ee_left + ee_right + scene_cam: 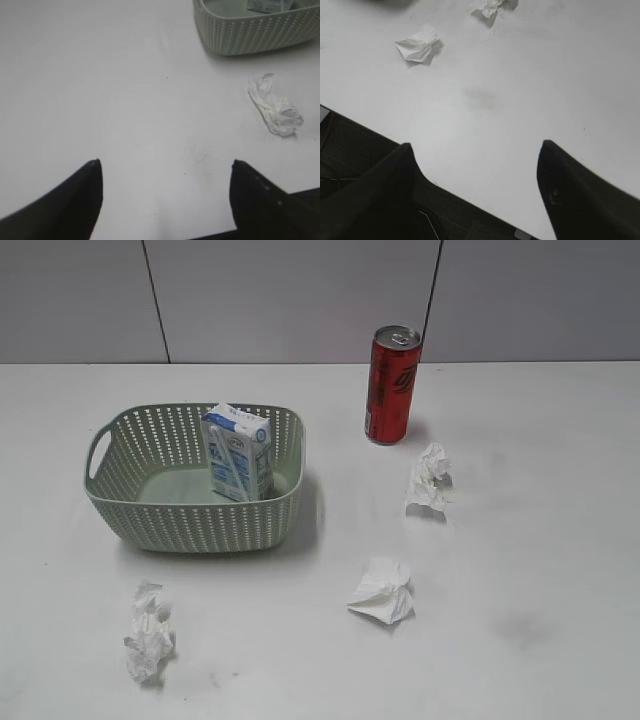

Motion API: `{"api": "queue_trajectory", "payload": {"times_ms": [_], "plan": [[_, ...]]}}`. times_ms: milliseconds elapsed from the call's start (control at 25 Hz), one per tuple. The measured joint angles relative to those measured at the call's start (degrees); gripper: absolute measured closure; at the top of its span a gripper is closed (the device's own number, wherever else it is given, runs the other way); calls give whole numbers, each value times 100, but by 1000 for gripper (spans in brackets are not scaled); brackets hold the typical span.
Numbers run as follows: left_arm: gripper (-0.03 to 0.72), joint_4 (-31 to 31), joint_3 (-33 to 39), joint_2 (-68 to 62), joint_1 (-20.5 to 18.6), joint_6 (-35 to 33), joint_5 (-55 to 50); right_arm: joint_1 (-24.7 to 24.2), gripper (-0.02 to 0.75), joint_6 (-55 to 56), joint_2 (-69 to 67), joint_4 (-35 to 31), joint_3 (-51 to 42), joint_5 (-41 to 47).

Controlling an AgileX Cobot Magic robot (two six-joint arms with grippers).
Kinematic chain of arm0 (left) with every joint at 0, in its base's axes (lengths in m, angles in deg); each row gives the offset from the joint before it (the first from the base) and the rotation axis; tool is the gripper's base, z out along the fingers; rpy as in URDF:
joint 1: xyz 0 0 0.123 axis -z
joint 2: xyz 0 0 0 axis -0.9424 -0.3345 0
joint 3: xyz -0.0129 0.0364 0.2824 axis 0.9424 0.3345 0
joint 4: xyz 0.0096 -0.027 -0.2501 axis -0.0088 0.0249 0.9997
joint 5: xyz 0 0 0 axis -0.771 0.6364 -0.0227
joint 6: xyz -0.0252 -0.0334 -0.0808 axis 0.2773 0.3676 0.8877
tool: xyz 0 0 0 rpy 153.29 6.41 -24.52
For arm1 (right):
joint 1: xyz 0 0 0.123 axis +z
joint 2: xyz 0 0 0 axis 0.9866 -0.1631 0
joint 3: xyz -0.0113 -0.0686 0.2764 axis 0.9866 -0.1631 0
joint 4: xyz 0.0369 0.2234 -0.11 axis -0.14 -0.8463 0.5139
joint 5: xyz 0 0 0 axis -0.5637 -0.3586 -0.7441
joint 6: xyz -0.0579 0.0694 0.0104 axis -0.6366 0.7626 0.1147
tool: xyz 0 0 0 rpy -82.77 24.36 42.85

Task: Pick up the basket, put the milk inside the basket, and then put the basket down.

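The pale green basket (190,515) rests on the white table at the left of the exterior view. The white-and-blue milk carton (238,452) stands upright inside it. In the left wrist view the basket's corner (240,35) shows at the top right with the carton's edge (269,5) inside. My left gripper (165,162) is open and empty over bare table, well short of the basket. My right gripper (475,145) is open and empty near the table's front edge. Neither gripper shows in the exterior view.
A tall red can (391,385) stands at the back right of the basket. Three crumpled white paper wads lie on the table: front left (148,632), front middle (382,591) and right (429,478). The table's dark front edge (470,205) shows in the right wrist view.
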Motion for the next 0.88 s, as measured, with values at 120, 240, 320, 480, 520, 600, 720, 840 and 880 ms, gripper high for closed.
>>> {"api": "queue_trajectory", "payload": {"times_ms": [120,240,320,480,520,600,720,840,880], "plan": [[106,0,0,0,0,-5,0,0,168,6,0,0,0,0],[125,0,0,0,0,-5,0,0,168,6,0,0,0,0],[140,0,0,0,0,-5,0,-41,168,6,0,-1,0,0],[174,5,0,122,-276,-5,0,-664,168,6,99,-56,0,0],[185,5,0,184,-392,-5,0,-948,168,2,189,-73,0,0],[204,0,0,365,-610,-5,0,-1459,168,2,464,-88,0,0],[228,0,0,701,-935,-5,0,-2041,168,2,1033,-94,0,0],[239,0,5,1118,-1057,-5,1,-2242,168,2,1417,-113,5,8],[242,5,5,1267,-1062,-6,-5,-2248,168,2,1436,-141,5,15]]}}
